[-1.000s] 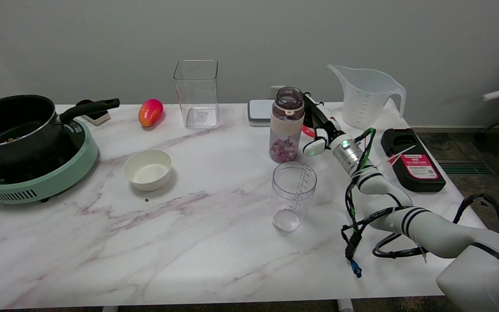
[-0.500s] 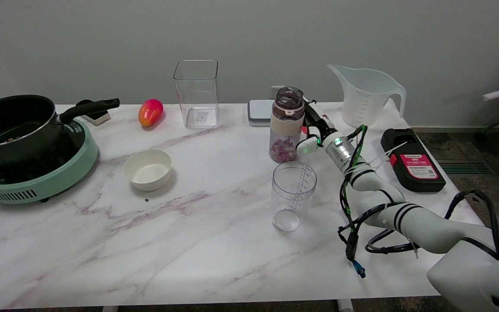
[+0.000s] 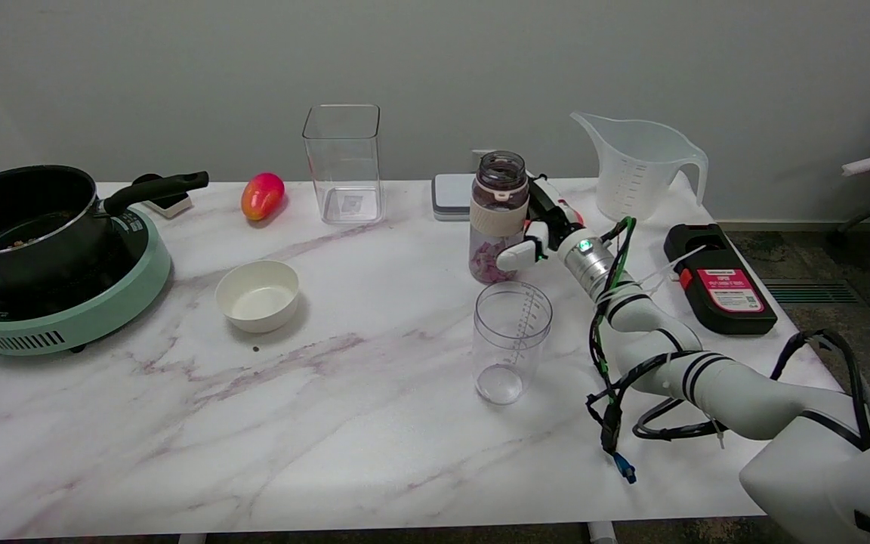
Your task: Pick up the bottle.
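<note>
Toward the back centre of the marble table (image 3: 344,423) stands the bottle (image 3: 497,219), upright, lid off, with a cream band round its upper body and a layer of pinkish chopped pieces in its lower part. The right hand (image 3: 537,230) is against the bottle's right side; a white thumb lies across the lower front of the bottle, and the other fingers pass behind it, partly hidden. Whether the grip is fully closed cannot be told. The bottle's base appears to rest on the table.

Just in front of the bottle stands a clear measuring cup (image 3: 511,341), upright, nothing visible inside. A tall square clear canister (image 3: 343,162) at the back holds nothing visible. A large translucent measuring jug (image 3: 640,168) stands at the back right, contents not discernible. A white bowl (image 3: 257,295) left of centre shows a bare interior. A black saucepan (image 3: 23,223) sits on a green induction cooker (image 3: 65,302) at the left edge; some small bits show at its bottom. A red-yellow mango (image 3: 262,196) lies near the canister. A black device with a pink label (image 3: 718,278) lies at the right edge.
</note>
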Available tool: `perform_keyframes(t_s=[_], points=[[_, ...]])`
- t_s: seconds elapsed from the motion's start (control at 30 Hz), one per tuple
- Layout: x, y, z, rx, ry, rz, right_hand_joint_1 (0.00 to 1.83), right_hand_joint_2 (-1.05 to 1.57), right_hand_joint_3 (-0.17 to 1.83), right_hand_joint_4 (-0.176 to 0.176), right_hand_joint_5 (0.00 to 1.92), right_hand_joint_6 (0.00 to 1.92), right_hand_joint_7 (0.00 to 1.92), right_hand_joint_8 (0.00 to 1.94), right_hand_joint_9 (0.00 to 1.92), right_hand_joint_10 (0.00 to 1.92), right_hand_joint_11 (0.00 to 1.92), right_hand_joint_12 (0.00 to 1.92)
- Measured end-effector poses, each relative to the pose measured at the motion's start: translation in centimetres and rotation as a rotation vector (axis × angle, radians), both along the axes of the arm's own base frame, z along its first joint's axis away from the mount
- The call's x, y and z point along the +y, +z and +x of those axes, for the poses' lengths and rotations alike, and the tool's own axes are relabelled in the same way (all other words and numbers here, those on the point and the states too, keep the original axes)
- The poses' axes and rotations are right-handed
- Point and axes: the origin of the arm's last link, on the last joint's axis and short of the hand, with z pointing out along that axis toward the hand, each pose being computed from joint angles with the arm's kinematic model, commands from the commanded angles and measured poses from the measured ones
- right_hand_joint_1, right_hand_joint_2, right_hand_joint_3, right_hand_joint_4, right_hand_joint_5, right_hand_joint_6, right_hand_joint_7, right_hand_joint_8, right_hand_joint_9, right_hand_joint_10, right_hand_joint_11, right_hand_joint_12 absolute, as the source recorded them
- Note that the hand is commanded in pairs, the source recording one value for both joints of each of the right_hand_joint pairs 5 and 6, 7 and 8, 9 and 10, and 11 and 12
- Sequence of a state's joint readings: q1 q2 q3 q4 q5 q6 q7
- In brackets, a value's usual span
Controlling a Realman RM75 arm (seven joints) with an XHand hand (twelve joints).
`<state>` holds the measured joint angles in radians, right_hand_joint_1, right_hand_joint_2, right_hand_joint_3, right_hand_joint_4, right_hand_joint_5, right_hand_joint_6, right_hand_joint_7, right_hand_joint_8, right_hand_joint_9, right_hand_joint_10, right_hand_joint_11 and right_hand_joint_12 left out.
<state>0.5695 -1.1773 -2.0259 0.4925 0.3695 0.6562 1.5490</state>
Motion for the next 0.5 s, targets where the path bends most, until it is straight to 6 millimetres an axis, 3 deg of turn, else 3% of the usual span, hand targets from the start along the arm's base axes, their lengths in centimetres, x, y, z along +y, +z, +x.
perform_keyframes(t_s=[0.5], points=[[-0.04, -0.11, -0.04, -0.003, -0.001, 0.0, 1.43, -0.16, 0.62, 0.0, 0.25, 0.25, 0.72, 0.72, 0.67, 0.67, 0.46, 0.46]])
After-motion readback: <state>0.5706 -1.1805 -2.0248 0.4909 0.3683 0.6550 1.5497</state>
